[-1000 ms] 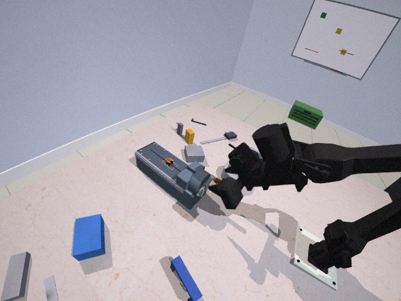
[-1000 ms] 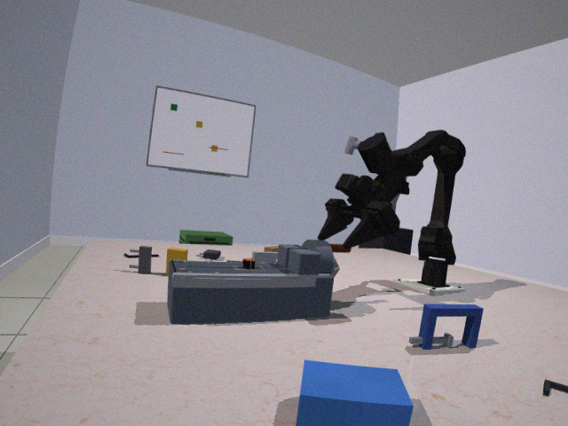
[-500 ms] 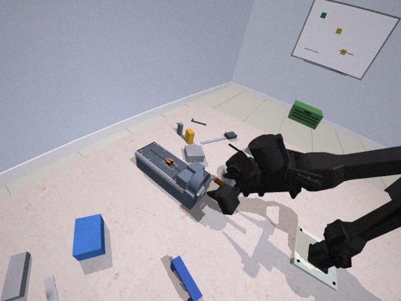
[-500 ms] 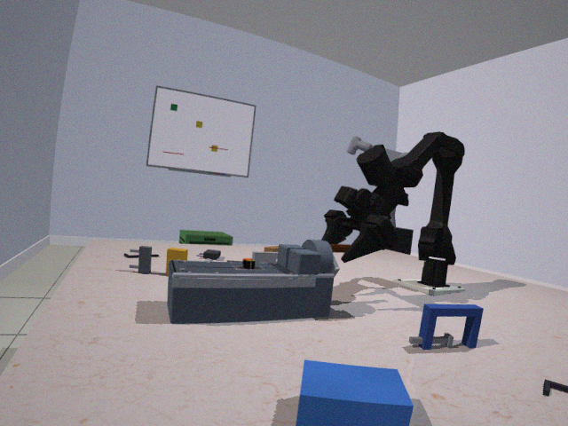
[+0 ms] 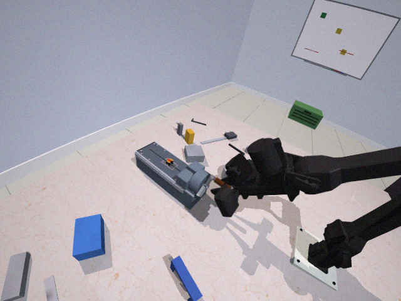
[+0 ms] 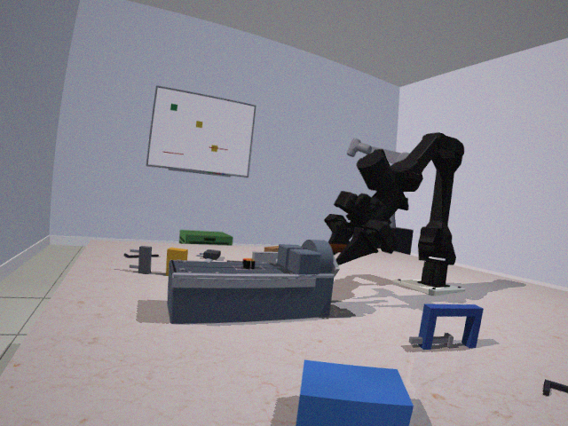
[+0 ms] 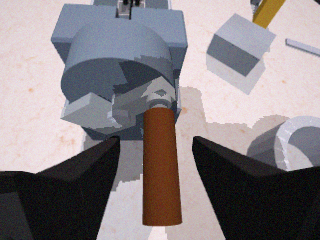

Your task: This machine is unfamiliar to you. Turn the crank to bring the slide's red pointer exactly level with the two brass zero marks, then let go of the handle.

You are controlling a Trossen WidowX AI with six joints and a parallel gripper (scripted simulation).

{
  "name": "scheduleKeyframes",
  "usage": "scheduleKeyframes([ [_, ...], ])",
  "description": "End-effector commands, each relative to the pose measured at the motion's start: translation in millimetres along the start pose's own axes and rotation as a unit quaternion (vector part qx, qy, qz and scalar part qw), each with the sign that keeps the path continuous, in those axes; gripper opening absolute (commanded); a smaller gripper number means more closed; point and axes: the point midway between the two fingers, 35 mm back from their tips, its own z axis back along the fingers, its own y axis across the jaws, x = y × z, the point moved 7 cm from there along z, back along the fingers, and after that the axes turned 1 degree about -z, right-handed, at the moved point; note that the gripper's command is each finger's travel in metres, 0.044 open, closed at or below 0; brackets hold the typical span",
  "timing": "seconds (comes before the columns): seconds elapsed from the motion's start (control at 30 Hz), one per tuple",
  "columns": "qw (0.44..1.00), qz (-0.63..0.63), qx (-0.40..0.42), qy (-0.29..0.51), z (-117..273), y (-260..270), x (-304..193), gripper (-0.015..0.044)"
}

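The blue-grey machine stands on the floor. Its red pointer sits in the top slot by small yellow marks; whether they are level is too small to tell. The pointer is cut off in the wrist view. The pale crank arm lies across the round hub, with the brown handle sticking out at its right end. My gripper is partly open around the handle, with a gap on both sides in the wrist view.
A grey block and a yellow block stand beside the machine. A pale hollow cylinder is right of the gripper. A blue box and a blue bracket stand farther off.
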Motion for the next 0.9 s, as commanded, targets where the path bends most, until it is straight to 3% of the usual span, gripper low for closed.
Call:
scheduleKeyframes([
  [0.0,1.000,0.002,0.001,-0.001,-0.1,0.1,0.2,0.0151],
  [0.2,1.000,0.002,0.001,-0.001,-0.1,0.1,0.2,0.0000],
  [0.87,1.000,0.002,0.001,-0.001,-3.1,-2.3,-3.4,0.0000],
])
